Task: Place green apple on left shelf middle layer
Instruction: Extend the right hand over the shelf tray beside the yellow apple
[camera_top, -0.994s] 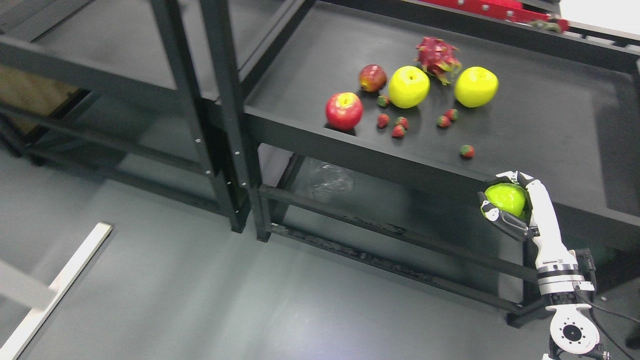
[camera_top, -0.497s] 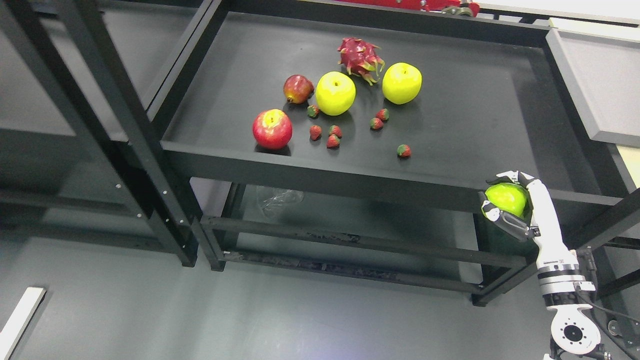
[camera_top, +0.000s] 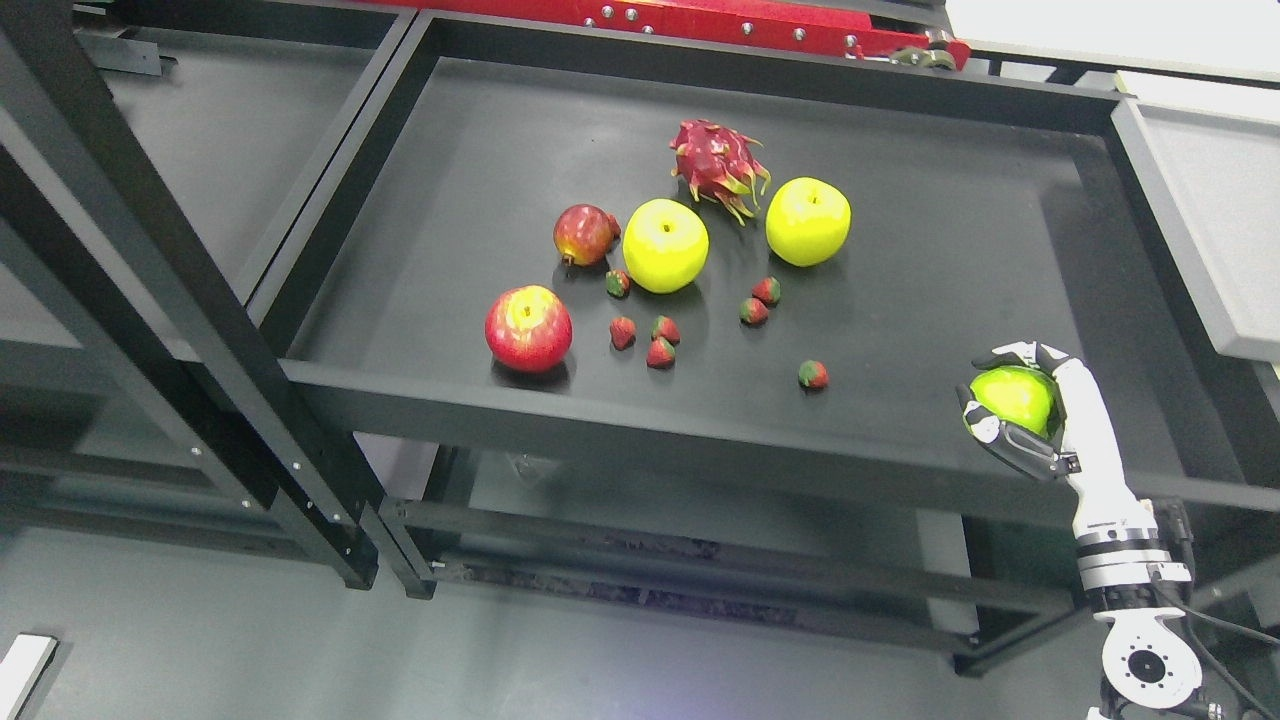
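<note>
Your right hand (camera_top: 1015, 415) is clenched around the green apple (camera_top: 1012, 397), over the front right corner of the fruit shelf (camera_top: 420, 300). Another shelf (camera_top: 200, 130) lies well off to its left, but the apple goes onto the fruit shelf.

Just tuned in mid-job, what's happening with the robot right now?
The right hand is closed around a green apple, holding it over the front right part of a black shelf tray. That tray already carries two red fruits, two yellow apples, a dragon fruit and scattered strawberries. The apple is not yet set down. The left arm is out of view.
</note>
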